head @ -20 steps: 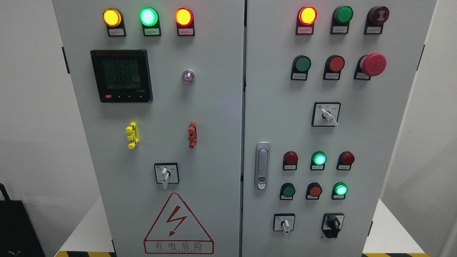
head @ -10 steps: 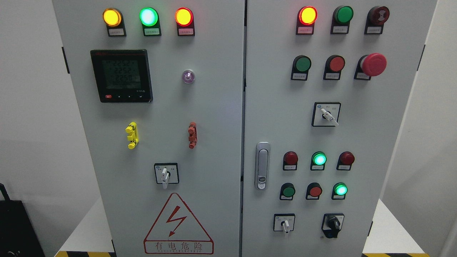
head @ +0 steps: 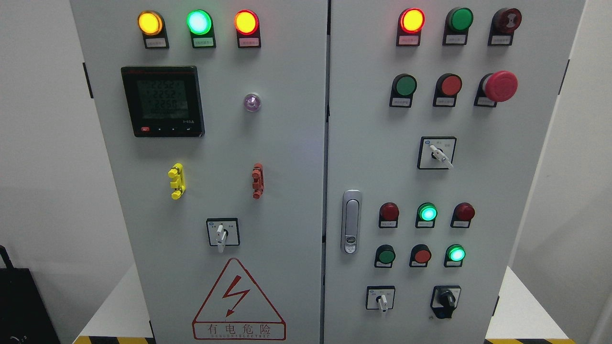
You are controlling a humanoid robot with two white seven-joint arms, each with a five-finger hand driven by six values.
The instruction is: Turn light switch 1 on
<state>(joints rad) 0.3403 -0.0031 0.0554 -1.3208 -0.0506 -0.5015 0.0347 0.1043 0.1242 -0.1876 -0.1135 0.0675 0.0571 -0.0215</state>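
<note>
A grey electrical cabinet (head: 287, 157) with two doors fills the head view. The right door carries a lit red lamp (head: 411, 20), an unlit green lamp (head: 459, 19), green (head: 405, 86) and red (head: 450, 85) push buttons, and a red mushroom stop button (head: 499, 86). Lower down are a white rotary selector (head: 439, 155), lit green lamps (head: 427, 212) (head: 456, 253), a small white selector (head: 381, 301) and a black knob (head: 446, 299). I cannot tell which control is light switch 1; the labels are too small to read. Neither robot hand shows.
The left door has three lit lamps (head: 199, 22), a digital meter (head: 162, 101), yellow (head: 176, 181) and red (head: 257, 180) clips, a white selector (head: 221, 235) and a red shock warning triangle (head: 238, 298). A metal door handle (head: 351, 221) sits on the right door. A black object (head: 19, 306) stands lower left.
</note>
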